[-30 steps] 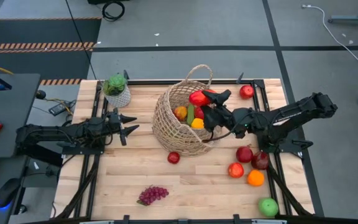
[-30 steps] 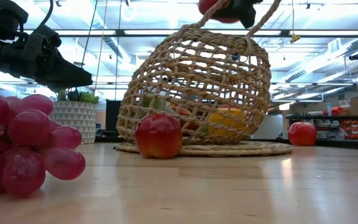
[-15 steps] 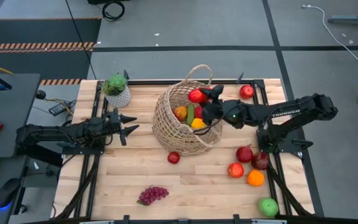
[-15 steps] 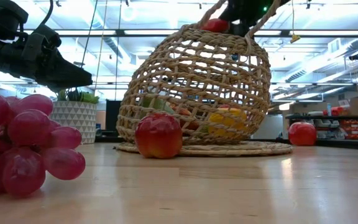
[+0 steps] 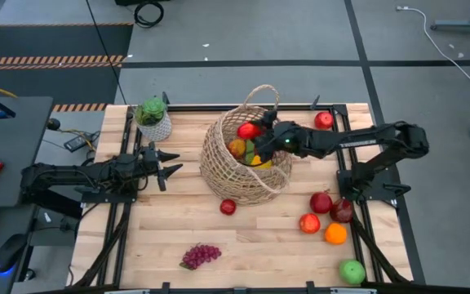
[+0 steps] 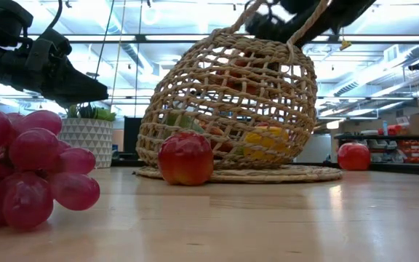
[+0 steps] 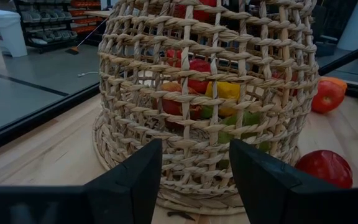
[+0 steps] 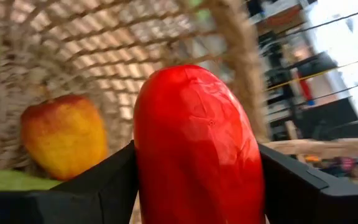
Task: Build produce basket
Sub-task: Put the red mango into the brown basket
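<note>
One basket [image 5: 239, 167], one grape bunch [image 5: 201, 256], one potted plant [image 5: 153, 119], two arms.

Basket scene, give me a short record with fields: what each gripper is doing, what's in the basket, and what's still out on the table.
right gripper: inside the basket, holding a red fruit
left gripper: open, waiting beside the basket
in basket: yellow pepper, orange-red fruit, green pieces
loose on table: grape bunch, small red apple, green apple, orange
also on table: potted plant
</note>
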Tool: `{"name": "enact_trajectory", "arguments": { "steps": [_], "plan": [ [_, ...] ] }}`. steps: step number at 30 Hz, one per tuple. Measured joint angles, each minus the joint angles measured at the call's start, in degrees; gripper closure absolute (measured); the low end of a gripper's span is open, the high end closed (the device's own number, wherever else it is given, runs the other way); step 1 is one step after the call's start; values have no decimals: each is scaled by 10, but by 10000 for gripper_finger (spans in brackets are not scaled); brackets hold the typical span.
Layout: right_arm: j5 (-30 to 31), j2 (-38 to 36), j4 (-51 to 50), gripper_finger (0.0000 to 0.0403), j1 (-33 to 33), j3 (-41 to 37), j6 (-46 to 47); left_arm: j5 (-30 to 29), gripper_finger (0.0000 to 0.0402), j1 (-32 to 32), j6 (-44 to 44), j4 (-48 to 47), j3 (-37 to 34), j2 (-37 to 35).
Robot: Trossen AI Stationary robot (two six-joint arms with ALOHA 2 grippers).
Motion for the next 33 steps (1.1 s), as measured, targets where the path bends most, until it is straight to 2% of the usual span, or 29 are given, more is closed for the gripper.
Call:
{"name": "enact_trajectory", "arguments": {
  "steps": [13, 20, 27, 33],
  "plan": [
    [8, 87, 55, 119, -3, 0, 2, 0, 209, 0, 0, 0, 0, 0],
    [20, 89, 55, 119, -2, 0, 1, 0, 205, 0, 0, 0, 0, 0],
    [76, 89, 56, 105, -2, 0, 16, 0, 206, 0, 0, 0, 0, 0],
    [76, 89, 58, 92, 6, 0, 35, 0, 208, 0, 0, 0, 0, 0]
  ]
}}
